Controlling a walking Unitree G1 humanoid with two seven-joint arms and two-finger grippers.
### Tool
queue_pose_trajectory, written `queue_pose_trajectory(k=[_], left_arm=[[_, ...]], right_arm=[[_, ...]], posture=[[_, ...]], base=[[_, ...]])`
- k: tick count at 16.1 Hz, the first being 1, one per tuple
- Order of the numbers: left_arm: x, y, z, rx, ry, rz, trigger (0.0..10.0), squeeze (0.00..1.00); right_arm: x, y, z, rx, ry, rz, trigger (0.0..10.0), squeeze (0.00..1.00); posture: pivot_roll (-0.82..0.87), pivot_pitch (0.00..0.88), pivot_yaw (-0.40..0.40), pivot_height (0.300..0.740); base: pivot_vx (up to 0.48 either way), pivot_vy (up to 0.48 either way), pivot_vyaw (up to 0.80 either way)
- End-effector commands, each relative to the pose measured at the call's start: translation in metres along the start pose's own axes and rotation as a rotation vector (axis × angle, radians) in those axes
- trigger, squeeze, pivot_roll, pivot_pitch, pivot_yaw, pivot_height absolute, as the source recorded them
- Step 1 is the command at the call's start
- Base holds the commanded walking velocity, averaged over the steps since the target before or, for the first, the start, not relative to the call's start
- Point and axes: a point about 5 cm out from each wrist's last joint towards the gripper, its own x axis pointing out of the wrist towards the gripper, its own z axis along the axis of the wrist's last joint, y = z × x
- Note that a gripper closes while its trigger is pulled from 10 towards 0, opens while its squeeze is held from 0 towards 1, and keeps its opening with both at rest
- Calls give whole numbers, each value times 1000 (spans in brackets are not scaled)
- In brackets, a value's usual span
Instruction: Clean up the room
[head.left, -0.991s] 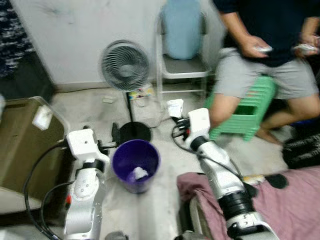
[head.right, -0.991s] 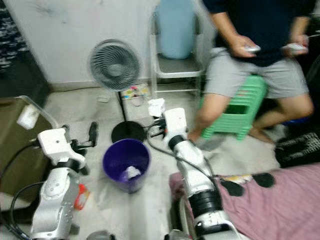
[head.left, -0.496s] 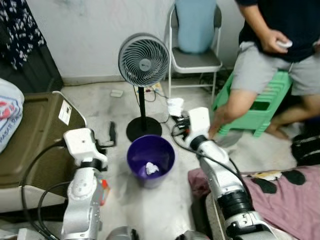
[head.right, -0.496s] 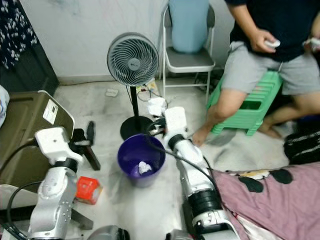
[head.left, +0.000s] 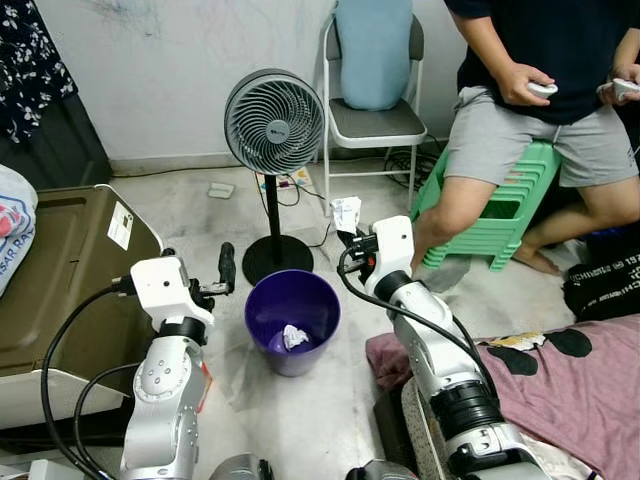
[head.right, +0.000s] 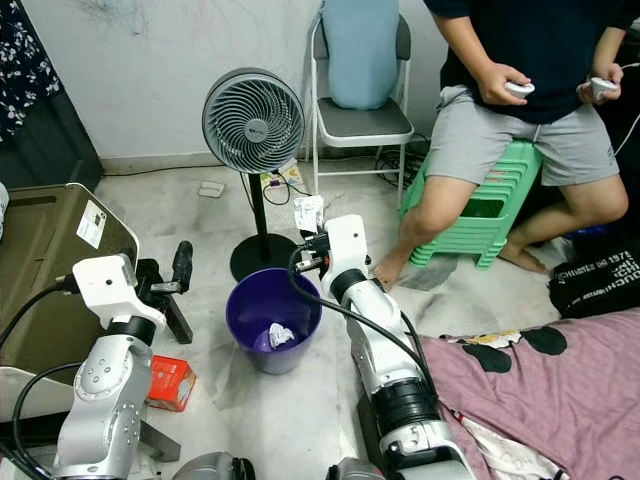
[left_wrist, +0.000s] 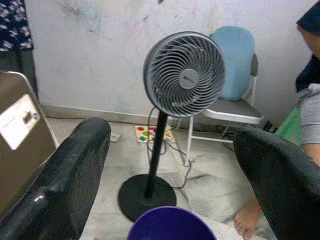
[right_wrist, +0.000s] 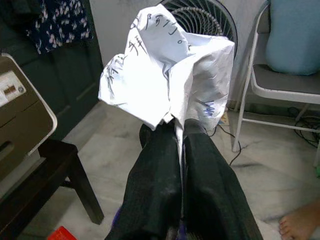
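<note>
A purple bin (head.left: 292, 318) stands on the floor between my arms, with a crumpled white paper (head.left: 294, 336) lying inside it. My right gripper (head.left: 349, 238) is shut on another crumpled white paper (right_wrist: 167, 75) with blue writing, held above the floor just beyond the bin's far right rim. That held paper (head.left: 346, 213) sticks up from the black fingers (right_wrist: 155, 185). My left gripper (head.right: 168, 270) hovers open to the left of the bin, its fingers (left_wrist: 75, 165) wide apart with nothing between them.
A standing fan (head.left: 273, 122) rises just behind the bin, and a folding chair (head.left: 375, 120) stands behind it. A person sits on a green stool (head.left: 500, 215) at the right. A brown chest (head.left: 50, 270) is at the left, a red box (head.right: 170, 382) by my left arm, and a pink bedsheet (head.left: 570, 390) at the lower right.
The camera has swung and steadied, so the whole scene has shifted and sharpened. Both arms have moved a little at the same height, and the right gripper still holds the paper.
</note>
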Motion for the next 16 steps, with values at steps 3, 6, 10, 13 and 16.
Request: queue_pose_trajectory(k=[3,6,10,13,16], left_arm=[[-1,1,4,7,-18,-4,10000,0],[-1,2,4,14,-18,-1,10000,0],[-2,1,5,13,-19,4,10000,0],[-2,1,4,9,-18,-9,10000,0],[-3,-1,3,4,-14,-23,10000,0]], right_arm=[[2,3,5,-1,-19,9,10000,0],[2,3,4,3,-20,9,10000,0],[3,3,3,11,-9,11,10000,0],[2,3,2,13,-4,10,10000,0],[1,2,0,16,4,6,10000,0]], posture=[[-50,24,-6,740],[-49,23,-5,740],[-46,19,-6,740],[-44,11,-4,740],[-47,12,-5,740]], base=[[400,264,692],[389,281,0],[231,276,0],[0,0,0],[0,0,0]])
